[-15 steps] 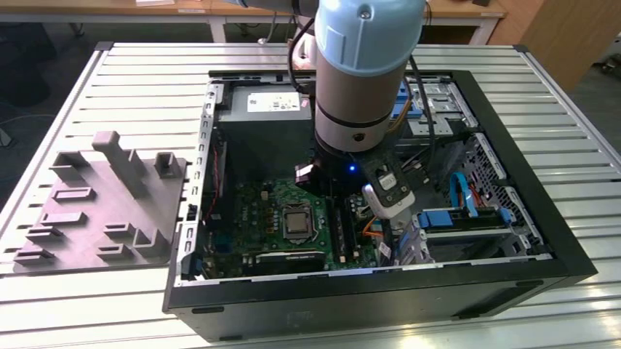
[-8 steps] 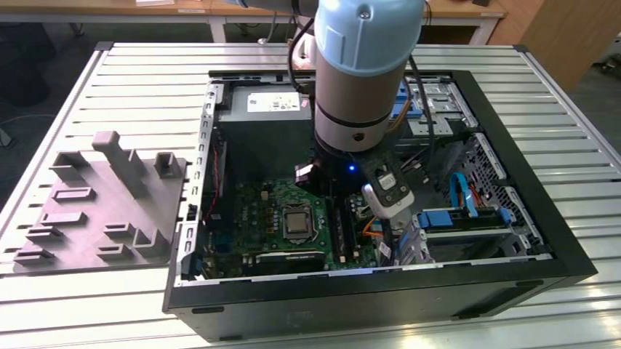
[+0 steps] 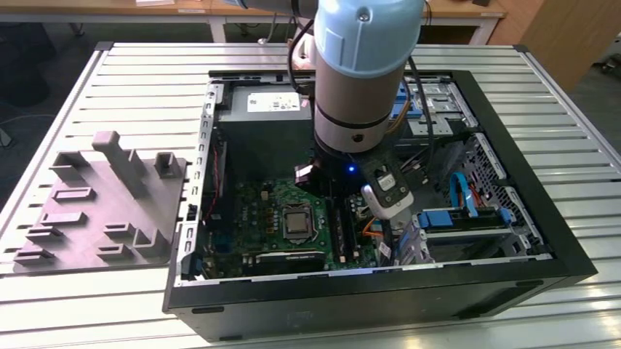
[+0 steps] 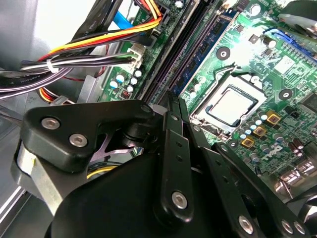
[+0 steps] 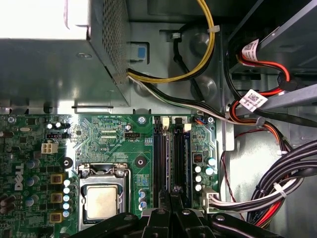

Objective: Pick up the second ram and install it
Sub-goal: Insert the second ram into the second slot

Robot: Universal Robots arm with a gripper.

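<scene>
Inside the open computer case [image 3: 568, 247], over the green motherboard [image 5: 119, 144], the gripper [image 5: 171, 192] hangs with its fingers drawn together and nothing visibly pinched. Just beneath, the second ram [image 5: 182, 158] stands edge-up in its slot. An off-centre push could leave one end unlatched.

Open black computer case [image 3: 388, 298], green motherboard [image 3: 254, 211], grey power supply [image 3: 257, 138]; grey moulded tray [image 3: 97, 218] alongside

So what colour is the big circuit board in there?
Green; the circuit board shows best in the first wrist view.
</scene>
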